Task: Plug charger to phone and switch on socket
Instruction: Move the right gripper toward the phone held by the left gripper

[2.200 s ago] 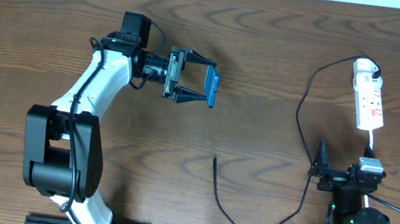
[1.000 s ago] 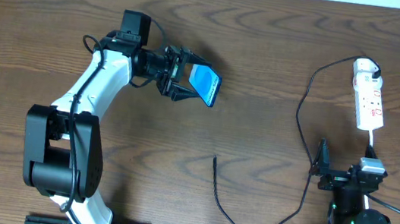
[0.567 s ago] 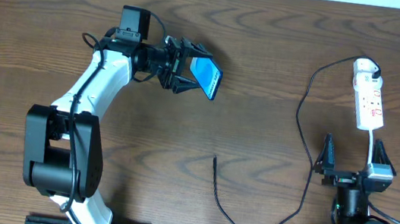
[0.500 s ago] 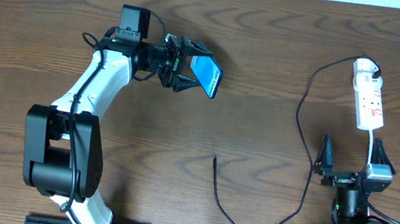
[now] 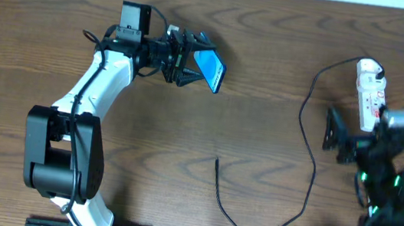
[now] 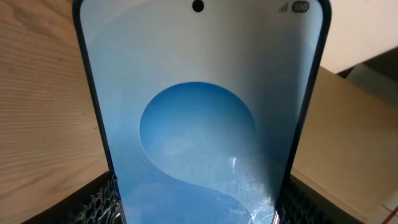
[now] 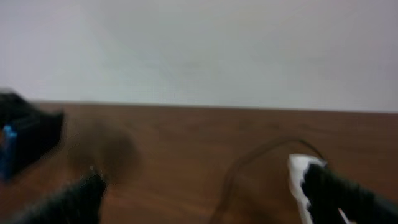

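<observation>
Up above the table (image 5: 274,29), the left gripper (image 5: 195,63) grips the phone (image 5: 212,69) by its long edges and holds it off the wood, tilted, with the screen facing up and to the left. In the left wrist view the phone (image 6: 198,124) fills the picture: a pale screen with a large blue circle, a small camera dot at the top and a dark blue frame, and the ribbed black pads (image 6: 102,202) press against its lower edges. The right gripper (image 5: 355,133) is blurred, its fingers spread wide with nothing between them, just beside the white socket (image 5: 368,79). The charger (image 5: 301,110) runs as a thin black cable from the socket in a long loop, and its plug tip (image 5: 217,160) lies loose on the wood, well apart from the phone.
</observation>
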Controlling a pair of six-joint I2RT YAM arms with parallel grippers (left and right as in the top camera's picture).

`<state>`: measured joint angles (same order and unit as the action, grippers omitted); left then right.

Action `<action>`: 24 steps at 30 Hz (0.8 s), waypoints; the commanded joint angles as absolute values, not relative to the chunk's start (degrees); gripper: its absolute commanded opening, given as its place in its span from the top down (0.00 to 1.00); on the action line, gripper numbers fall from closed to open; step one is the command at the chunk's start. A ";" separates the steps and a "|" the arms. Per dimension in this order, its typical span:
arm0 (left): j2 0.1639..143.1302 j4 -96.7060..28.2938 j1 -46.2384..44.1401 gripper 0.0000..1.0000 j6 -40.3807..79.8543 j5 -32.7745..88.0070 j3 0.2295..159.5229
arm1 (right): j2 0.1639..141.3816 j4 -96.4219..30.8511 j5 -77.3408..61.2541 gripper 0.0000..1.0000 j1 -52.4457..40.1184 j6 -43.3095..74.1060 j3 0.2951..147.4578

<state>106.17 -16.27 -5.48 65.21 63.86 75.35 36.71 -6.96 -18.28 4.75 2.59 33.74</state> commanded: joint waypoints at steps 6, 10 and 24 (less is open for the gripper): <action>104.25 -13.76 -5.56 0.93 69.78 64.60 76.53 | 61.63 -4.62 -50.13 0.01 4.89 4.67 50.19; 104.25 -13.76 -5.61 0.93 70.04 63.29 76.53 | 68.18 6.17 -58.52 0.01 4.86 17.91 50.22; 104.25 -12.36 -11.79 0.93 72.12 57.23 76.53 | 78.28 13.23 -56.58 0.12 -0.86 30.35 50.22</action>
